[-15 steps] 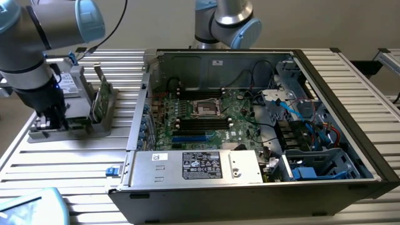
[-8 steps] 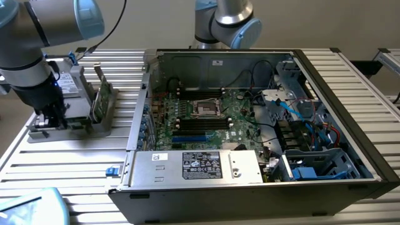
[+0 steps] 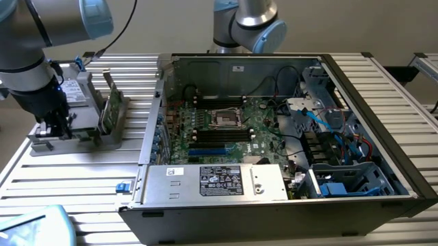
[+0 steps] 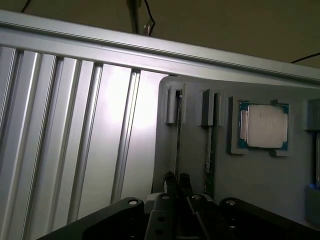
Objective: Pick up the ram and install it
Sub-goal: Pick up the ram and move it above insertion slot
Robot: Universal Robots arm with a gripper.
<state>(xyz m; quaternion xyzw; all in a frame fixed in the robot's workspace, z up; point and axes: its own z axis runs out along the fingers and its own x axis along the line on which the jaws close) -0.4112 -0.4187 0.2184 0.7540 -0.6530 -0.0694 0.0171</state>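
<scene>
While the arm [image 3: 27,77] hangs over the grey holder [image 4: 260,180] on the desk [image 4: 75,125], its jaws pinch the ram [image 4: 178,145] — thin, edge-on.

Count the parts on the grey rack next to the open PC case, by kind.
Ram sticks: 2
Processor chip: 1
Drive: 1
Expansion card: 1
Total: 5
</scene>
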